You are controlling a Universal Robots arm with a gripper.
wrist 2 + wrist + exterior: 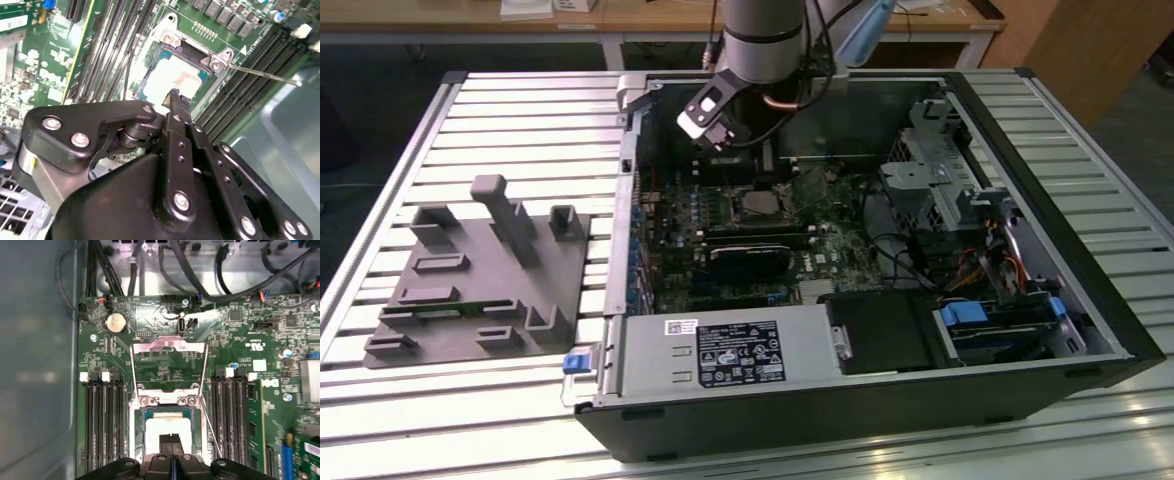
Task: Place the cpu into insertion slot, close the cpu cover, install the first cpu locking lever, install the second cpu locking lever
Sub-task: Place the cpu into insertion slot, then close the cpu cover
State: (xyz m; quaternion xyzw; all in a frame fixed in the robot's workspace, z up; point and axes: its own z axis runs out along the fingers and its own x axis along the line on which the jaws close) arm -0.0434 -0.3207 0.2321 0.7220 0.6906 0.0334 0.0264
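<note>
The cpu (pixel 167 426) lies pale and flat in the insertion slot (pixel 136 440) on the green board; the second wrist view shows the cpu (pixel 172 75) with a green edge inside the slot's metal rim (pixel 167 37). The cpu cover (pixel 169 346) is swung up and open, and the board shows through its window. A thin locking lever (pixel 265 75) sticks out free from the slot's corner. My gripper (pixel 171 441) hangs just over the chip's near edge, its black fingers pressed together with nothing between them. In the exterior view the gripper (pixel 718 140) hovers inside the case above the slot (pixel 758 205).
Black memory slots (pixel 102 425) flank the socket on both sides. Cables (pixel 200 270) run along the case wall beyond the board. In the exterior view a grey fixture plate (pixel 480 270) lies on the slatted table at the left, and drive bays (pixel 974 320) fill the case's right.
</note>
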